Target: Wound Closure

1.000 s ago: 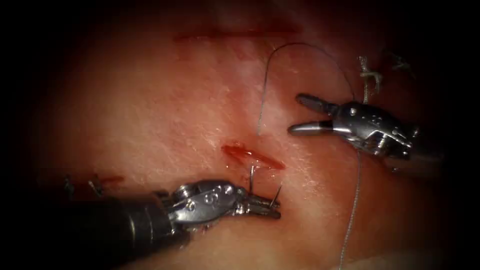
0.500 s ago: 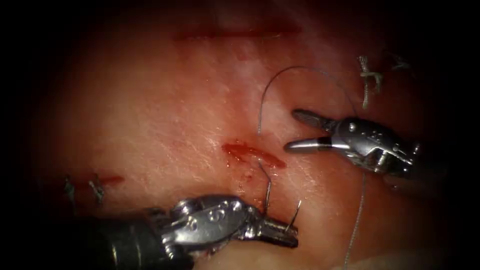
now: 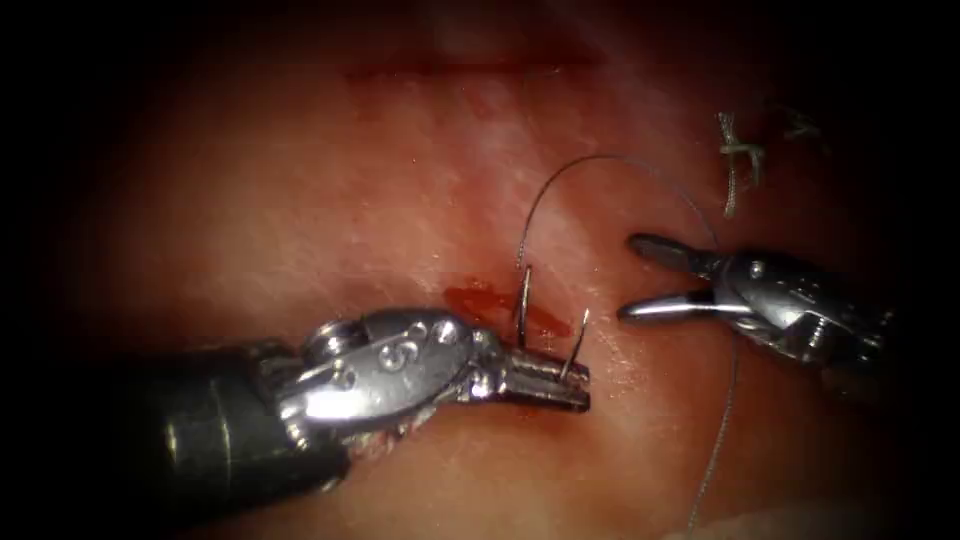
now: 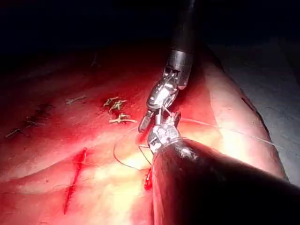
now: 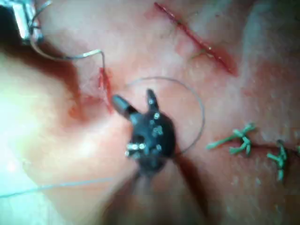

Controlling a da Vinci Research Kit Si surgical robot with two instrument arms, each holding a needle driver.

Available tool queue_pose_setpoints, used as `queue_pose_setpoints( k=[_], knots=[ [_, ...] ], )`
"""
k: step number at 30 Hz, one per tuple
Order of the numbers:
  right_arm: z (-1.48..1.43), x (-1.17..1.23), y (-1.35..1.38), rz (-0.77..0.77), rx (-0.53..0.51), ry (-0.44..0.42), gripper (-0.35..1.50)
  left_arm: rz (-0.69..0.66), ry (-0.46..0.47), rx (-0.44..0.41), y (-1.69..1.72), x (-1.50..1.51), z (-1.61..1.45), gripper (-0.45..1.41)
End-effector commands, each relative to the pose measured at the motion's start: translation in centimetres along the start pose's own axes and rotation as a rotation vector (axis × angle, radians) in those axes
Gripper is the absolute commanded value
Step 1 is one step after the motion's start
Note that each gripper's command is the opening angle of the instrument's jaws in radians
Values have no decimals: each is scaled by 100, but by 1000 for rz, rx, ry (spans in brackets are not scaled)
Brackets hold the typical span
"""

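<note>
Steel needle [image 3: 548,330] clamped mid-curve in L end effector [image 3: 545,380], both ends up, over cut [image 3: 505,305]. R end effector [image 3: 655,280] beside, spread wide, holds nothing; thread [image 3: 600,165] arcs between them.

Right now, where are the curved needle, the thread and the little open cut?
needle [image 3: 524,300]: endoscope view, on its upright arm above the left tool's shut jaws.
thread [image 3: 600,160]: endoscope view, on the top of its loop.
cut [image 3: 470,296]: endoscope view, on its red left end.
</note>
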Motion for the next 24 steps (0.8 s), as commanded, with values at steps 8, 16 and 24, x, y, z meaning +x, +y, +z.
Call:
queue_pose_setpoints(
  k=[8,16,24],
  knots=[
    [-2,12,-16,108,18,67,52,119,-1,91,-52,34,-13,-45],
    [-14,17,-6,240,16,68,46,158,2,127,-67,72,-22,-45],
    [-15,15,3,324,27,129,46,235,1,117,-67,72,-7,-45]
  ],
)
